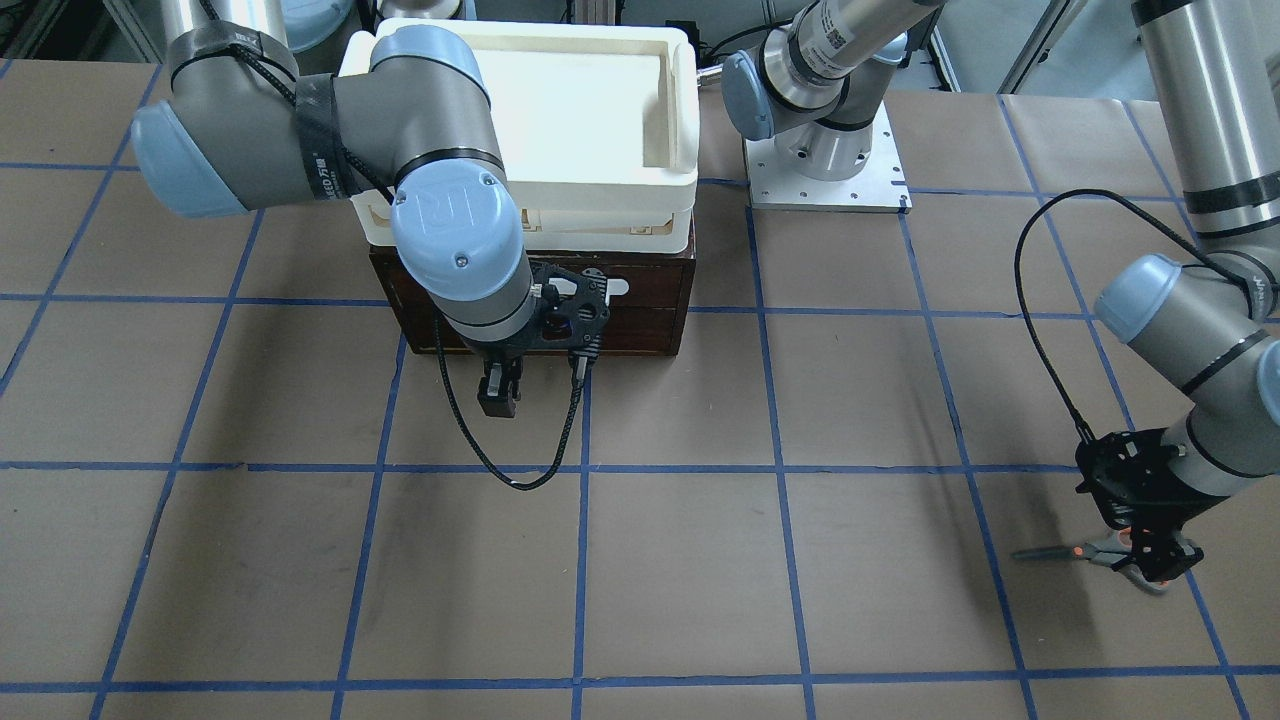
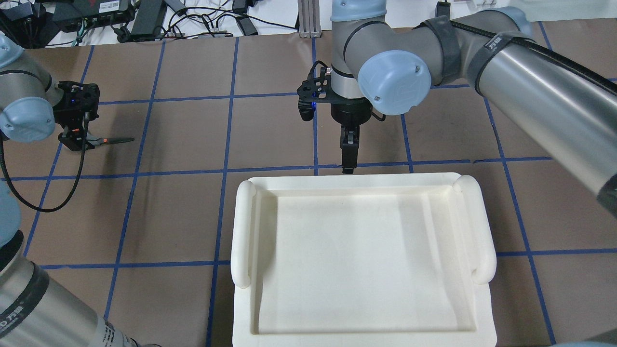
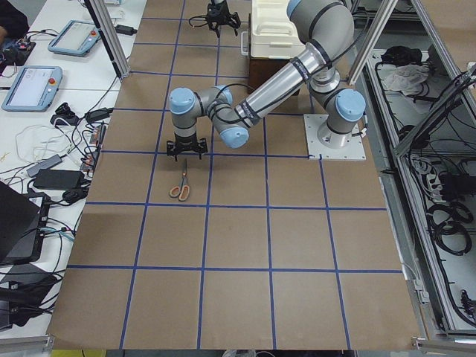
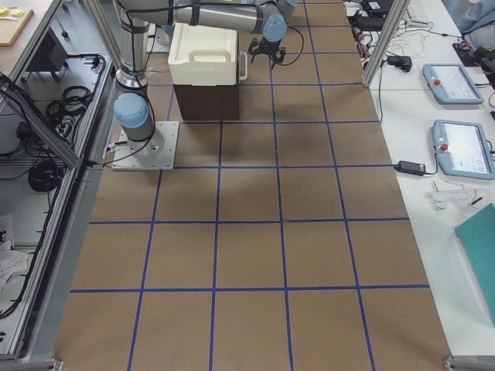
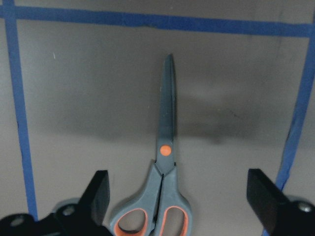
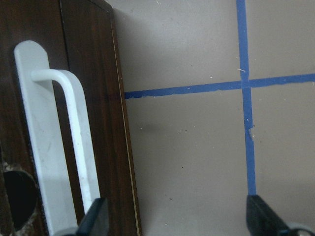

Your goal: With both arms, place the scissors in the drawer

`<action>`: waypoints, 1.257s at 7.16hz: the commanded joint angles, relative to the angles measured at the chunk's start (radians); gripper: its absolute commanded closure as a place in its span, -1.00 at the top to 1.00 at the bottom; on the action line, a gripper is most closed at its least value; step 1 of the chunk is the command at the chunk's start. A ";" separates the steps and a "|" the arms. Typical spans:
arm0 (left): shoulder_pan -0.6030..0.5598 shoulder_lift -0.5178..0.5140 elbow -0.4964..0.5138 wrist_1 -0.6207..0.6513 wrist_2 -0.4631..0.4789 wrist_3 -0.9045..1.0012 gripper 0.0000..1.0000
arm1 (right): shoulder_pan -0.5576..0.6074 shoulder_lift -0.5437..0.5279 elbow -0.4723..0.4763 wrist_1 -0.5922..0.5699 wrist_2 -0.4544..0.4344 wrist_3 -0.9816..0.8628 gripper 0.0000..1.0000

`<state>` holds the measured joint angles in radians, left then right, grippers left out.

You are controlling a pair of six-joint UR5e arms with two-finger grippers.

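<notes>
The scissors [image 5: 166,162] lie flat on the brown paper, blades closed; they also show in the front view [image 1: 1085,550] and the overhead view [image 2: 113,140]. My left gripper [image 5: 179,196] is open, with one finger on each side of the scissors' grey and orange handles, not closed on them. The dark-brown drawer [image 1: 640,300] is shut. Its white bar handle [image 6: 74,137] is beside the left finger of my right gripper [image 6: 177,216]. The right gripper is open and empty, pointing down just in front of the drawer face [image 1: 498,395].
A cream-white plastic tray [image 1: 590,100] sits on top of the drawer box and fills the lower overhead view [image 2: 243,231]. The left arm's base plate [image 1: 825,170] is bolted next to the box. Blue tape lines grid the brown paper.
</notes>
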<state>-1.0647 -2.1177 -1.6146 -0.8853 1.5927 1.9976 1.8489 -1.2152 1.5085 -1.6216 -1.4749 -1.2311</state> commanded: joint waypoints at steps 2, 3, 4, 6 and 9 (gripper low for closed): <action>0.043 -0.067 0.039 0.005 -0.010 0.023 1.00 | 0.004 -0.001 0.001 0.015 0.058 -0.076 1.00; 0.043 -0.077 0.048 0.006 -0.011 0.026 1.00 | 0.009 0.000 0.005 0.019 0.053 -0.077 1.00; 0.043 -0.087 0.056 0.005 -0.029 0.059 1.00 | 0.013 0.002 0.006 0.031 0.051 -0.073 1.00; 0.043 -0.111 0.062 0.006 -0.054 0.076 1.00 | 0.015 0.003 0.006 0.052 0.039 -0.077 1.00; 0.043 -0.122 0.062 0.009 -0.056 0.098 0.93 | 0.016 0.019 0.012 0.055 0.019 -0.080 1.00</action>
<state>-1.0217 -2.2338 -1.5526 -0.8782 1.5389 2.0907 1.8647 -1.1998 1.5176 -1.5676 -1.4443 -1.3107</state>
